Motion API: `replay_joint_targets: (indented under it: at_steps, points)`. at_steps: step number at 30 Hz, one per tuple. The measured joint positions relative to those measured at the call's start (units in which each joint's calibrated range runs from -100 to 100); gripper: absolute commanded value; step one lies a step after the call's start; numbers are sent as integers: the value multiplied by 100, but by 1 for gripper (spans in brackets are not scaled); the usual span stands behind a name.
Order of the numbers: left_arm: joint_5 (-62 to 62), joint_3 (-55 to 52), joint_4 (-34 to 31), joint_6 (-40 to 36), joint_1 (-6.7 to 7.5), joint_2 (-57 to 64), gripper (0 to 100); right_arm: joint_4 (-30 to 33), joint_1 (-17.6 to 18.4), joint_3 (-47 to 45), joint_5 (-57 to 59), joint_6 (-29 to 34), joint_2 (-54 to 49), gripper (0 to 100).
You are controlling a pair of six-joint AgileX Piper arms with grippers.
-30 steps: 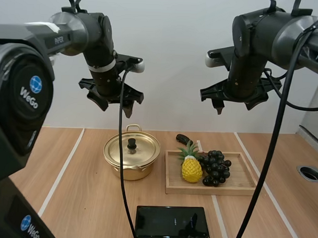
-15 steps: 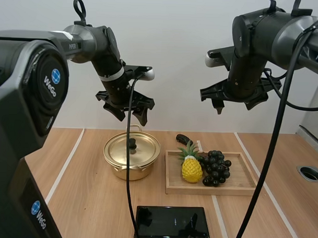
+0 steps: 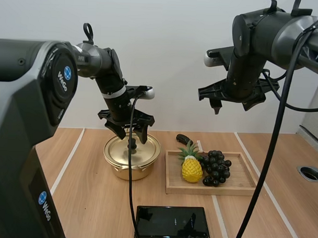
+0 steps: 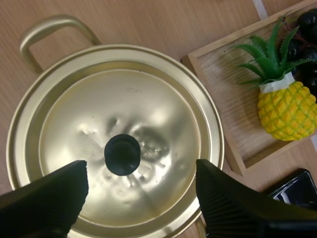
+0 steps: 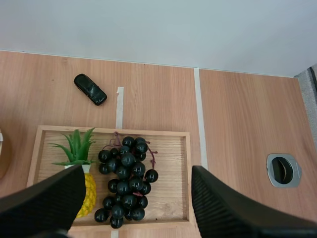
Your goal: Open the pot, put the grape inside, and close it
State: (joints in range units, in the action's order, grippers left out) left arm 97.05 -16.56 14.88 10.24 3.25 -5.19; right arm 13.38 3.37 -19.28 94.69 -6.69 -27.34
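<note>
A gold pot (image 3: 131, 160) stands on the table with its lid (image 4: 119, 144) on and a black knob (image 4: 122, 154) at the centre. My left gripper (image 3: 131, 135) hangs open just above the lid, its fingers (image 4: 47, 198) on either side of the knob without touching it. A bunch of dark grapes (image 3: 215, 167) lies in the wooden tray (image 3: 240, 188) to the pot's right, also under the right wrist camera (image 5: 124, 173). My right gripper (image 3: 231, 105) is open, high above the tray.
A toy pineapple (image 3: 191, 167) lies in the tray beside the grapes. A small black object (image 3: 184, 139) rests behind the tray. A black phone (image 3: 172, 223) lies near the front edge. A round hole (image 3: 310, 173) sits in the table at the far right.
My left gripper has come down and rightward from high above the table to just over the pot lid. The right arm has barely moved.
</note>
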Motion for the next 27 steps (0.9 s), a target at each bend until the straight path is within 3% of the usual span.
replay_joint_targets:
  at_steps: [27]
  points:
    - [-1861, -308, -10, 164, 0, 0, 100, -16, 0, 0, 0, 0, 0, 100]
